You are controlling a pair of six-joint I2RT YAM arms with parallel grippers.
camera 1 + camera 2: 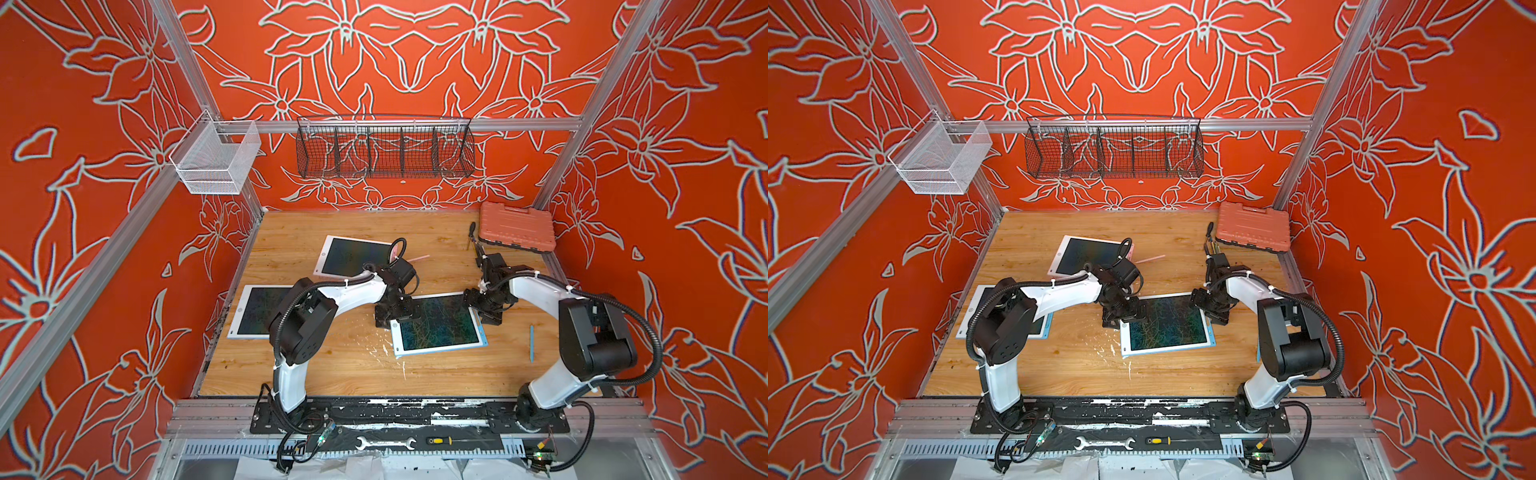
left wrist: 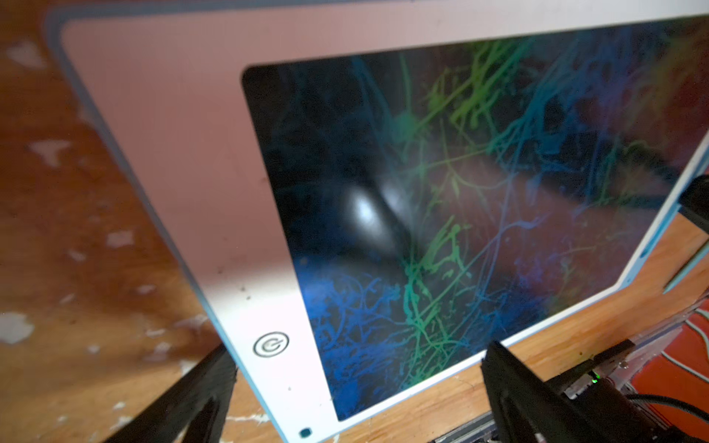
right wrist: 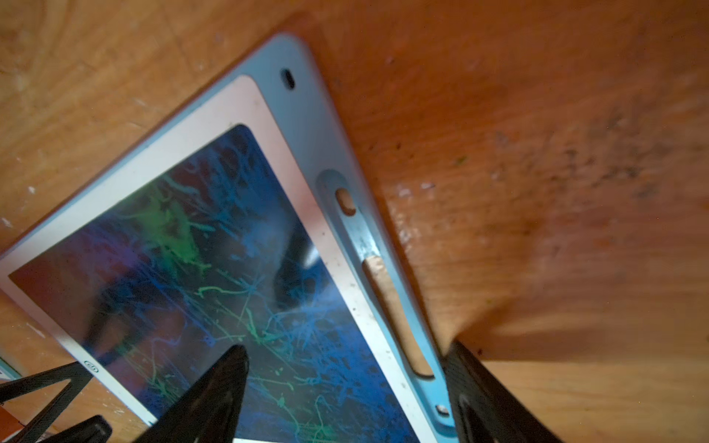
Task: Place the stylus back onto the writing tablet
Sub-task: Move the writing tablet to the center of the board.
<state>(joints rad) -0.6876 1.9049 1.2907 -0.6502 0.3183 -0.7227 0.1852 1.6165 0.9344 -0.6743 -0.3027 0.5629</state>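
- Blue stylus [image 1: 531, 343] lies flat on the wooden table [image 1: 332, 370]. It is at 3 o'clock of the blue-rimmed writing tablet [image 1: 440, 326], apart from it, and runs 12-to-6.
- Right gripper [image 3: 345, 356]: fingers apart, astride the tablet's rim near its 2 o'clock corner, clamping nothing.
- Left gripper [image 2: 360, 349]: fingers apart at the tablet's 10 o'clock corner.
- Orange case [image 1: 516, 230] sits at 1 o'clock of the tablet, in the table's far corner.

Leftmost tablet [image 1: 253, 309] half behind left arm [image 1: 303, 320].

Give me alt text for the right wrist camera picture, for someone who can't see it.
A blue-rimmed writing tablet with a scribbled screen lies on the wooden table, its stylus slot empty. The right gripper has its jaws open astride the slotted edge.
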